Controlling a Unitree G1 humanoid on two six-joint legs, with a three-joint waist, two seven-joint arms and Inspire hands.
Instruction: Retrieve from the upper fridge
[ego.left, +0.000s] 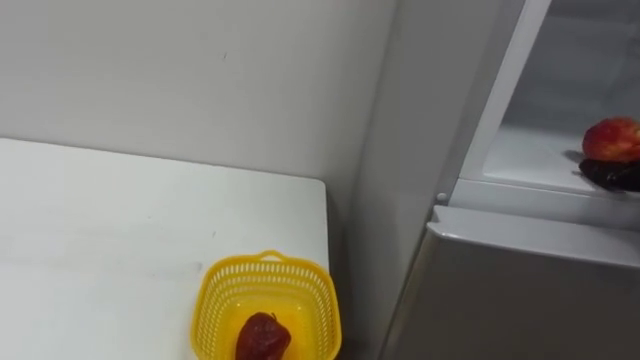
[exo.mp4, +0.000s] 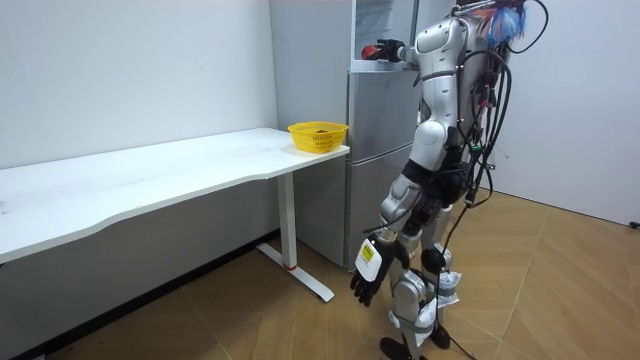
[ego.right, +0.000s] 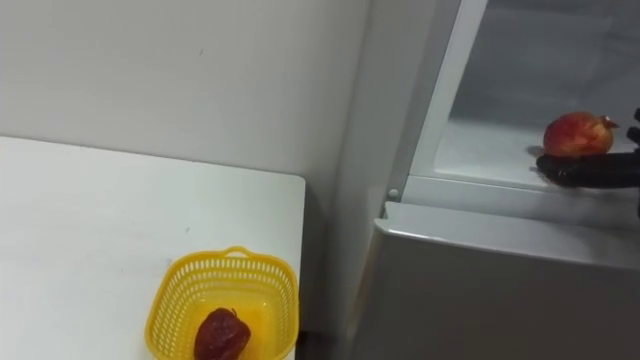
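The left and right eye views look down from the robot's head, close in, facing the corner where the white counter (ego.left: 120, 230) meets the fridge (ego.left: 520, 290). Both take in the yellow basket (ego.left: 222, 300) at the counter's end, the wall (ego.left: 180, 70) behind it and the shelf (ego.left: 520, 160) of the open upper compartment at the right; the right eye sits slightly further right, so the same things lie further left in its view. The room view stands well off, looking along the counter's length towards the fridge, with the whole robot seen from the side; all three views share the basket, the counter's end and the fridge.
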